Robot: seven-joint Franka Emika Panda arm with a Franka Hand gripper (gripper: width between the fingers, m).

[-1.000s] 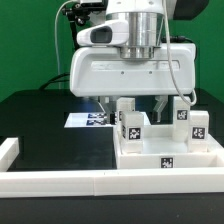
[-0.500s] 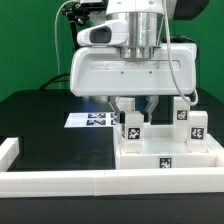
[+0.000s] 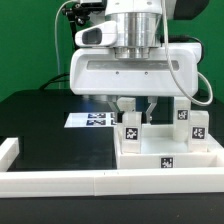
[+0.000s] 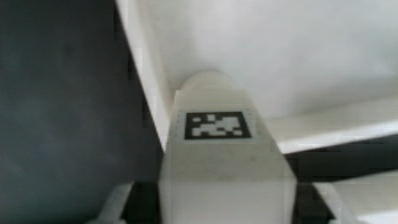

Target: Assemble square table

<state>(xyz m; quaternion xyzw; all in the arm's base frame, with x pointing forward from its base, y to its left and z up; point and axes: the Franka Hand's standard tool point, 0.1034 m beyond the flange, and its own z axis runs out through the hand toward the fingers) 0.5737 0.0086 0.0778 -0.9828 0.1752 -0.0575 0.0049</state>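
Note:
The white square tabletop [image 3: 140,158] lies tray-like at the exterior view's right, with a tag on its front rim. Several white tagged leg blocks stand upright in it: [image 3: 131,128], [image 3: 181,112], [image 3: 197,128]. My gripper [image 3: 133,110] hangs over the tabletop's front left part, its fingers on either side of another upright leg block [image 3: 127,104]. In the wrist view this leg [image 4: 221,150] runs between my fingers [image 4: 121,200]. The gripper [image 4: 221,208] is closed on it. The tabletop's inside [image 4: 302,60] shows behind.
The marker board [image 3: 88,119] lies flat on the black table left of the tabletop. A long white border rail [image 3: 60,182] runs along the front, with a raised end at the exterior view's left [image 3: 8,150].
The fingers have drawn in from wide apart to close on either side of the front left leg block. The hand has stayed at the same height.

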